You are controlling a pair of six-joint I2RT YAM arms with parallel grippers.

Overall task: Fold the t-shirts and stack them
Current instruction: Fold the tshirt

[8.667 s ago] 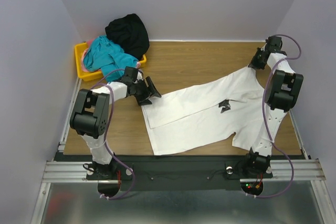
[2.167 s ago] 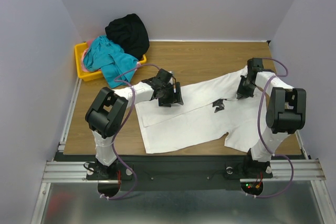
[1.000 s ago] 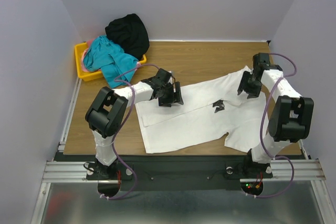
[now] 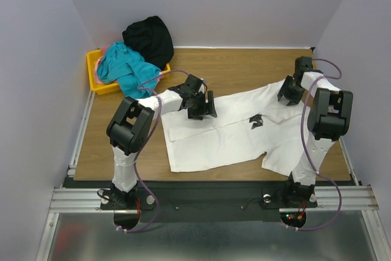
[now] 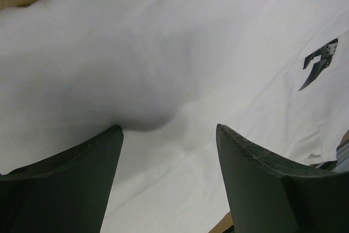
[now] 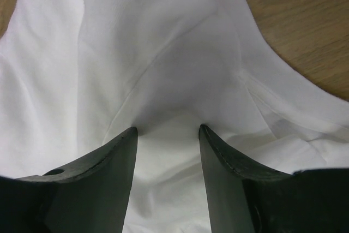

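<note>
The white t-shirt (image 4: 226,142) lies spread across the table, its small black chest mark (image 4: 256,120) facing up. My left gripper (image 4: 201,107) sits low over the shirt's far left part, fingers wide open, with only flat white cloth (image 5: 180,80) between them; the mark (image 5: 319,64) shows at the right of that view. My right gripper (image 4: 288,93) is at the shirt's far right corner, open, its fingertips (image 6: 133,132) pressed onto wrinkled white cloth (image 6: 163,69) near the shirt's edge. A teal t-shirt (image 4: 125,68), a black one (image 4: 148,38) and a pink one (image 4: 110,48) are heaped at the back left.
The heap of shirts rests in and over a yellow plastic bin (image 4: 93,71) at the table's far left corner. Bare wood (image 4: 238,68) lies behind the white shirt. Purple walls close in the table on the left, back and right.
Over the last second both grippers shifted slightly toward the far side of the table. The shirt's left edge sits a little further right. Both jaws stand as wide as before.
</note>
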